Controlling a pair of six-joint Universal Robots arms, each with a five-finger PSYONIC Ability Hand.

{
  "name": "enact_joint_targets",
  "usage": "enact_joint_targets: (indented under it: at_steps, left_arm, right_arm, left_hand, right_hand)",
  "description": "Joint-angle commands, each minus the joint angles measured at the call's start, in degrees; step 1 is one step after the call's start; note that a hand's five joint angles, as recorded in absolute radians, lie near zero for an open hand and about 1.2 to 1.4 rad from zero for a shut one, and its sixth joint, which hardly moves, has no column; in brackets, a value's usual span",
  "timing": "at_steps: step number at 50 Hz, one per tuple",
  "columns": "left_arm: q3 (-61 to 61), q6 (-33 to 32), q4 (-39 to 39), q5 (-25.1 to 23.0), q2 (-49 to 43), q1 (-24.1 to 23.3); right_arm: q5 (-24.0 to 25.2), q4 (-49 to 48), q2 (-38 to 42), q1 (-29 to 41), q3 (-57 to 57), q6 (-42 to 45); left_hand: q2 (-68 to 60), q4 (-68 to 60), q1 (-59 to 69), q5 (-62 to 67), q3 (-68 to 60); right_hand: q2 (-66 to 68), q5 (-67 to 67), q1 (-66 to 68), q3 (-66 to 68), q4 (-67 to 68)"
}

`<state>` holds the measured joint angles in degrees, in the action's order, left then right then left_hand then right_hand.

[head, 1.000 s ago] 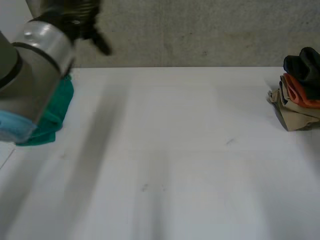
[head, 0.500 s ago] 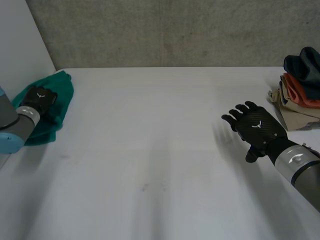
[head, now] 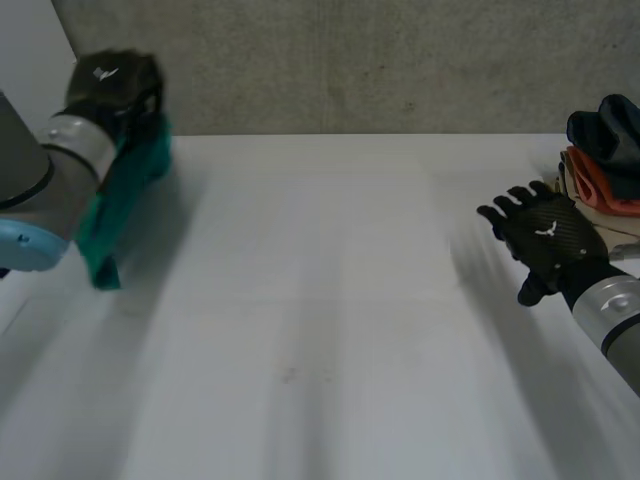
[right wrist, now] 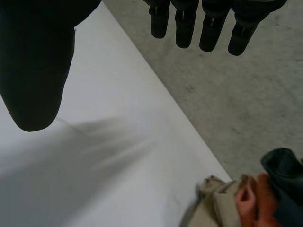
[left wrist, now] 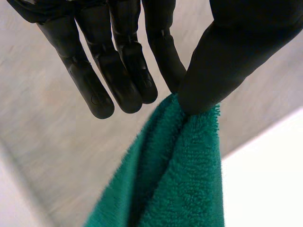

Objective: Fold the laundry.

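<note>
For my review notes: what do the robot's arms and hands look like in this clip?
The left hand and right hand are black, each with a small white mark on its back and segmented black fingers. A shiny silver band sits at each wrist. The left arm is grey with a light-blue cap.

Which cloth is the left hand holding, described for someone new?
At the left end of the white table, near the grey wall, the left hand pinches a teal-green terry towel that hangs below it. It is the sole green cloth; the other laundry is a tan, orange and dark pile at the far right.
</note>
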<state>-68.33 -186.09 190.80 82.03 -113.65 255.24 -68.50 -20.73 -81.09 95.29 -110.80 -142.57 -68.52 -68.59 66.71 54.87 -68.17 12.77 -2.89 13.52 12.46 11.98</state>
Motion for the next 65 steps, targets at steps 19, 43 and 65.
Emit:
enact_joint_targets:
  at_steps: [19, 43, 65]
  left_arm:
    - [12.3, 4.2, 0.6, 3.4, -19.9, -34.3]
    - [-17.1, -2.3, -3.6, 11.6, -1.7, -36.3]
    - [-17.6, -13.9, -0.8, 14.3, -11.6, -39.5]
  right_arm:
    - [-3.6, 0.3, -0.5, -1.8, 0.2, -4.2]
    - [-2.6, 26.6, -3.4, -1.9, 7.2, -9.1]
    - [-3.2, 18.9, -2.1, -1.9, 4.3, -8.2]
  left_hand:
    - [55.6, 55.7, -53.8, -52.0, 55.3]
    - [42.8, 42.9, -41.0, -39.2, 42.5]
    - [26.7, 26.8, -24.9, -23.0, 26.3]
  right_hand:
    - [-2.8, 2.9, -3.5, -2.5, -2.0]
    - [-2.8, 2.9, -3.5, -2.5, -2.0]
    - [-2.8, 2.9, -3.5, -2.5, -2.0]
